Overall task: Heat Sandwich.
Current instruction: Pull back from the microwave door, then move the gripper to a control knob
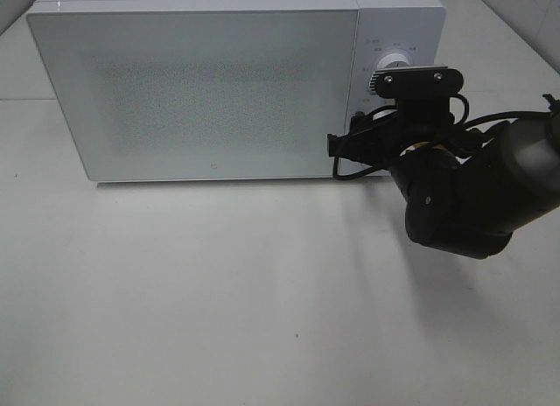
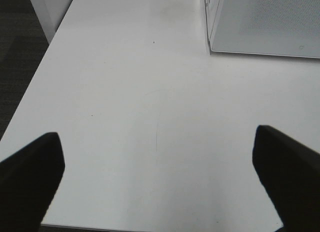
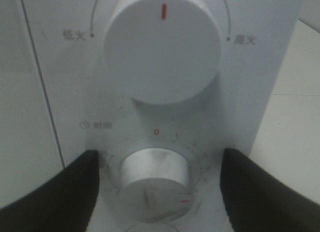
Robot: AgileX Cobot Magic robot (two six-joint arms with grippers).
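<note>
The white microwave (image 1: 210, 91) stands at the back of the table with its door shut. The sandwich is out of view. My right gripper (image 1: 378, 136) is up against the control panel. In the right wrist view the gripper (image 3: 158, 159) is open, its two dark fingers (image 3: 65, 192) straddling the lower timer knob (image 3: 155, 174) with a gap on each side. The larger power knob (image 3: 162, 47) sits above it, its red mark pointing up. My left gripper (image 2: 159, 164) hangs open over bare table, holding nothing; it does not show in the exterior high view.
The white table (image 1: 219, 292) stretches in front of the microwave. In the left wrist view the microwave's lower front corner (image 2: 260, 27) lies at the far side, and the table's edge (image 2: 30, 92) drops off to dark floor.
</note>
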